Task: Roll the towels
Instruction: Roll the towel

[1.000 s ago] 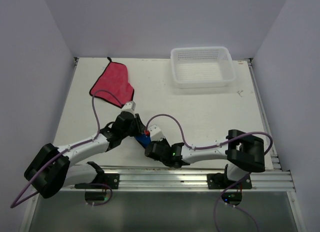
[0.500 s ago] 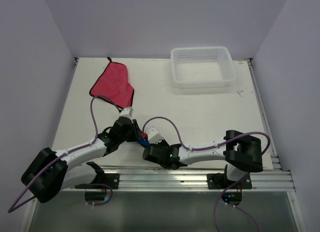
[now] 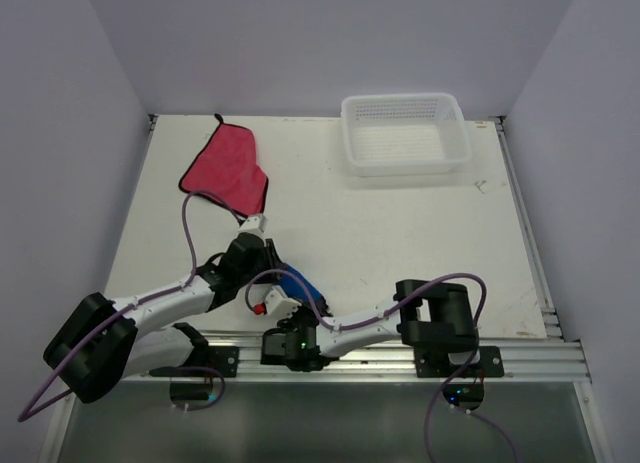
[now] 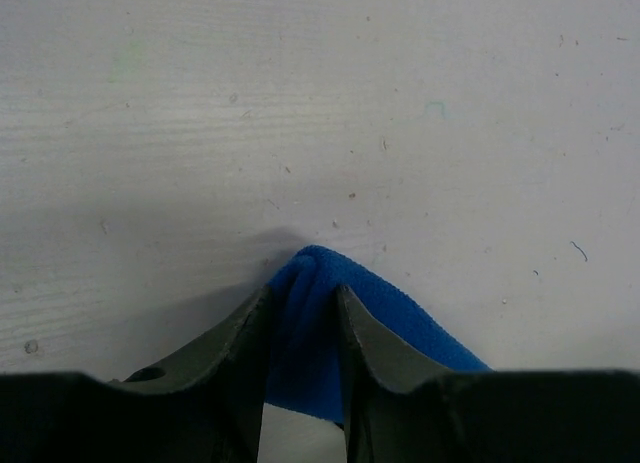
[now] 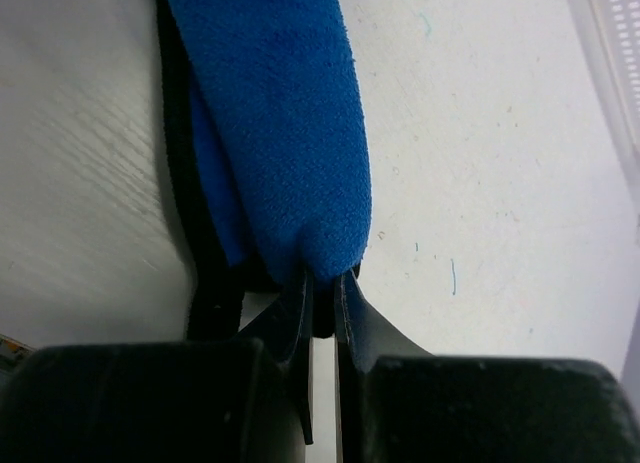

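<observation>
From above, the bright blue cloth towel with dark edging (image 3: 300,285) lies bunched into a short band near the front edge of the white surface (image 3: 420,233), between the ends of the left arm (image 3: 170,298) and the right arm (image 3: 360,318). The pink-red cloth towel (image 3: 228,170) lies flat and unrolled at the far left, well apart from the white mesh plastic basket (image 3: 404,133). We judge the main risk to be that both arms will hold one small cloth. If they draw apart or turn unevenly, the band stretches flat and any roll comes undone, and so close to the edge it could be dragged over the rail. In the left wrist view, the left fingers (image 4: 375,348) stand partly apart and are closing on a rounded fold of the blue towel (image 4: 305,323). The cloth fills the gap between them and its tip pokes just past them onto the surface. In the right wrist view, the right fingers (image 5: 365,323) sit almost together and pinch only the thin end of the blue towel (image 5: 275,113), which runs away from them as a long band. So slight a hold may slip under tension. We cannot tell whether the band is rolled or merely folded.
</observation>
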You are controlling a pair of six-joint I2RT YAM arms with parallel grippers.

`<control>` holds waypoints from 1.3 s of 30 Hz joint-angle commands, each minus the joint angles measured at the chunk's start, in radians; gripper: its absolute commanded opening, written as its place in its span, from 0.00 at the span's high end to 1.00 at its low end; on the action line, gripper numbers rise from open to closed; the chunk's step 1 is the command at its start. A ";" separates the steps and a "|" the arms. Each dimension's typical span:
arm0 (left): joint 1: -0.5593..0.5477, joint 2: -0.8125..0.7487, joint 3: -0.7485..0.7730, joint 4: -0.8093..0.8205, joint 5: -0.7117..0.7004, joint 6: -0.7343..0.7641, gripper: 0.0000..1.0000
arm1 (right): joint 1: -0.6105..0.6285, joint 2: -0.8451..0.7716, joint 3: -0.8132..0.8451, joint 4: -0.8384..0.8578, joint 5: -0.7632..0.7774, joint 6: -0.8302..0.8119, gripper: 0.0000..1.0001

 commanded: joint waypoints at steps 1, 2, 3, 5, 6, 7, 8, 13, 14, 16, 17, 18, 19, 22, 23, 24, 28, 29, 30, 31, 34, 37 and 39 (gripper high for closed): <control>0.008 -0.006 -0.002 0.010 0.002 0.000 0.66 | 0.040 0.057 0.075 -0.134 0.110 0.057 1.00; 0.008 -0.004 -0.003 0.013 0.000 0.000 0.74 | 0.044 0.076 0.093 -0.151 0.109 0.069 1.00; 0.008 -0.001 -0.012 0.016 0.000 0.000 0.80 | 0.046 0.078 0.098 -0.149 0.098 0.074 1.00; 0.008 0.005 -0.026 0.030 -0.003 -0.003 0.93 | 0.046 0.058 0.084 -0.113 0.052 0.071 1.00; 0.006 0.008 -0.043 0.034 -0.006 -0.005 0.97 | 0.046 0.043 0.075 -0.097 0.037 0.068 1.00; 0.006 0.009 -0.052 0.047 -0.007 -0.005 1.00 | 0.048 0.031 0.057 -0.084 0.023 0.065 1.00; 0.006 0.009 -0.061 0.054 -0.010 -0.006 1.00 | 0.046 -0.003 0.046 -0.053 0.009 0.063 0.98; 0.006 -0.001 -0.112 0.111 -0.015 -0.006 1.00 | 0.045 -0.112 -0.028 0.056 -0.103 0.030 0.79; 0.006 -0.004 -0.118 0.117 -0.015 -0.006 1.00 | 0.042 -0.132 -0.039 0.085 -0.121 0.027 0.75; 0.006 -0.015 -0.134 0.137 -0.019 -0.006 1.00 | 0.038 -0.188 -0.068 0.128 -0.167 0.027 0.64; 0.006 -0.018 -0.146 0.145 -0.020 -0.008 1.00 | 0.035 -0.204 -0.079 0.142 -0.184 0.025 0.59; 0.006 -0.018 -0.152 0.150 -0.021 -0.009 1.00 | 0.032 -0.242 -0.089 0.154 -0.199 0.027 0.56; 0.006 -0.023 -0.157 0.160 -0.023 -0.011 1.00 | 0.026 -0.258 -0.109 0.166 -0.236 0.027 0.49; 0.006 -0.030 -0.176 0.177 -0.020 -0.014 1.00 | 0.005 -0.331 -0.157 0.216 -0.311 0.034 0.45; 0.006 -0.032 -0.184 0.180 -0.020 -0.017 1.00 | -0.004 -0.351 -0.172 0.249 -0.340 0.036 0.44; 0.006 -0.035 -0.189 0.185 -0.021 -0.017 1.00 | -0.029 -0.370 -0.187 0.266 -0.367 0.037 0.44; 0.008 -0.057 -0.206 0.196 -0.021 -0.023 1.00 | -0.147 -0.484 -0.301 0.399 -0.552 0.066 0.42; 0.006 -0.061 -0.213 0.197 -0.021 -0.023 1.00 | -0.197 -0.503 -0.318 0.419 -0.612 0.068 0.42; 0.006 -0.064 -0.216 0.200 -0.021 -0.025 1.00 | -0.218 -0.515 -0.329 0.433 -0.631 0.068 0.42; 0.008 -0.073 -0.222 0.205 -0.023 -0.028 1.00 | -0.233 -0.525 -0.341 0.443 -0.643 0.064 0.42; 0.008 -0.078 -0.238 0.215 -0.020 -0.031 1.00 | -0.284 -0.546 -0.335 0.453 -0.687 0.057 0.42; 0.006 -0.081 -0.253 0.228 -0.018 -0.037 1.00 | -0.342 -0.529 -0.327 0.458 -0.756 0.080 0.40; 0.006 -0.083 -0.256 0.228 -0.015 -0.039 1.00 | -0.397 -0.502 -0.329 0.472 -0.845 0.112 0.40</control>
